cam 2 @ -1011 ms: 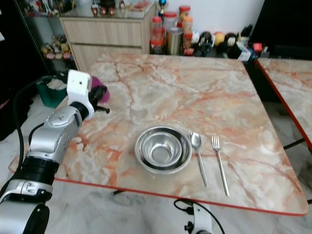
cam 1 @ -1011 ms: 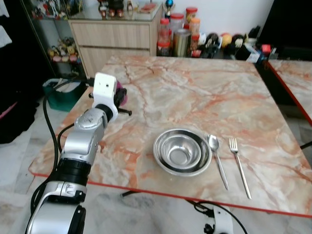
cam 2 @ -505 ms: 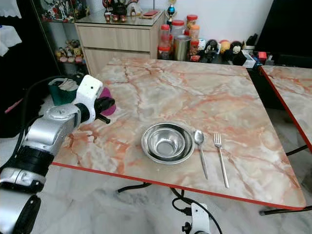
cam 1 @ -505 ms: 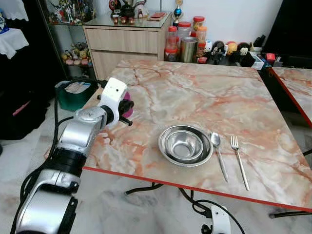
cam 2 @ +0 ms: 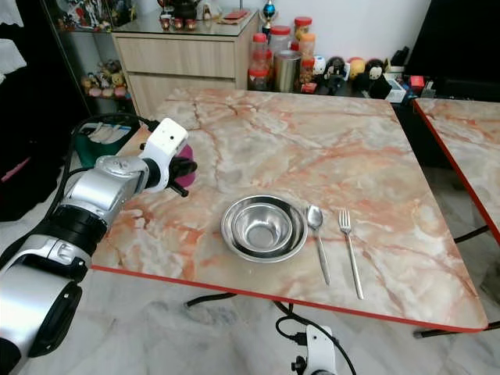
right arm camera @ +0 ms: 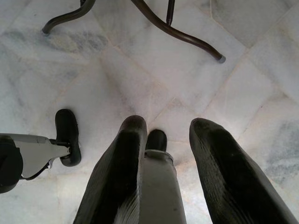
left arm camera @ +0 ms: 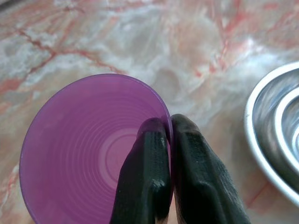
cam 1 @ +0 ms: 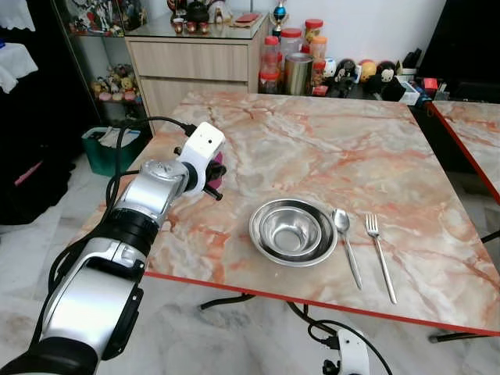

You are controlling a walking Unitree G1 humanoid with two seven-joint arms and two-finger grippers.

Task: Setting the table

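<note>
While its fingers pinch the purple cup's [left arm camera: 88, 149] rim, the left gripper [left arm camera: 170, 125] has carried it nearer the steel bowls [cam 1: 293, 231] — right gripper [right arm camera: 168, 128] spread

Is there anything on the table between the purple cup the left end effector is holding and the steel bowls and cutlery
Nothing visible. The left end effector pinches the rim of the purple cup over the table's left side, and only bare marble lies between it and the stacked steel bowls. The spoon and fork lie beyond the bowls, on their far side.
</note>
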